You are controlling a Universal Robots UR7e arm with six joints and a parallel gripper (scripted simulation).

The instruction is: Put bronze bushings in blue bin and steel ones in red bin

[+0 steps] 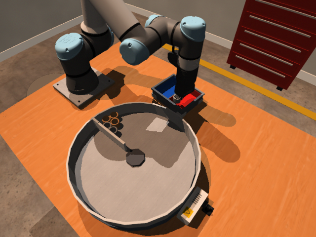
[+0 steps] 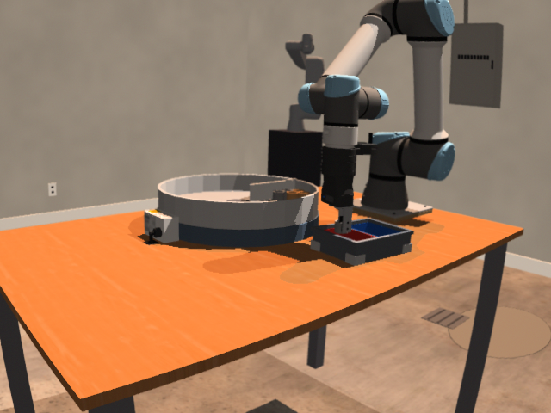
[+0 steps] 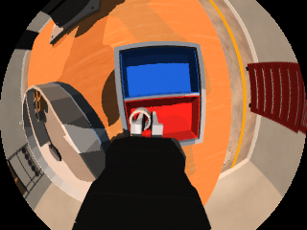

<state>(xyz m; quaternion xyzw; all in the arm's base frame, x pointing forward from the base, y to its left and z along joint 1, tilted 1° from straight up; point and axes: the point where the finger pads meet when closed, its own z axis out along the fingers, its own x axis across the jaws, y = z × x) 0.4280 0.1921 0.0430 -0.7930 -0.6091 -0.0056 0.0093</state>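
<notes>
My gripper (image 1: pixel 177 98) (image 2: pixel 343 229) (image 3: pixel 148 117) is shut on a grey steel bushing (image 1: pixel 174 97) (image 3: pixel 138 118). It holds the bushing low, just inside the red bin (image 1: pixel 190 98) (image 2: pixel 355 234) (image 3: pixel 177 118), near the wall it shares with the blue bin (image 1: pixel 165 89) (image 2: pixel 376 228) (image 3: pixel 160 77). On the turntable (image 1: pixel 76 183) (image 2: pixel 231 213) (image 3: pixel 61 130) a cluster of bushings lies at the far left against the divider bar (image 1: pixel 109 135): bronze ones (image 1: pixel 114 121) (image 1: pixel 105 118) and steel ones (image 1: pixel 113 129).
The two bins form one grey tray beside the turntable, to the right of the arm's base (image 1: pixel 81 89). A control box (image 1: pixel 192 205) (image 2: pixel 161 223) sits at the turntable's near edge. A red tool cabinet (image 1: pixel 275 35) stands off the table.
</notes>
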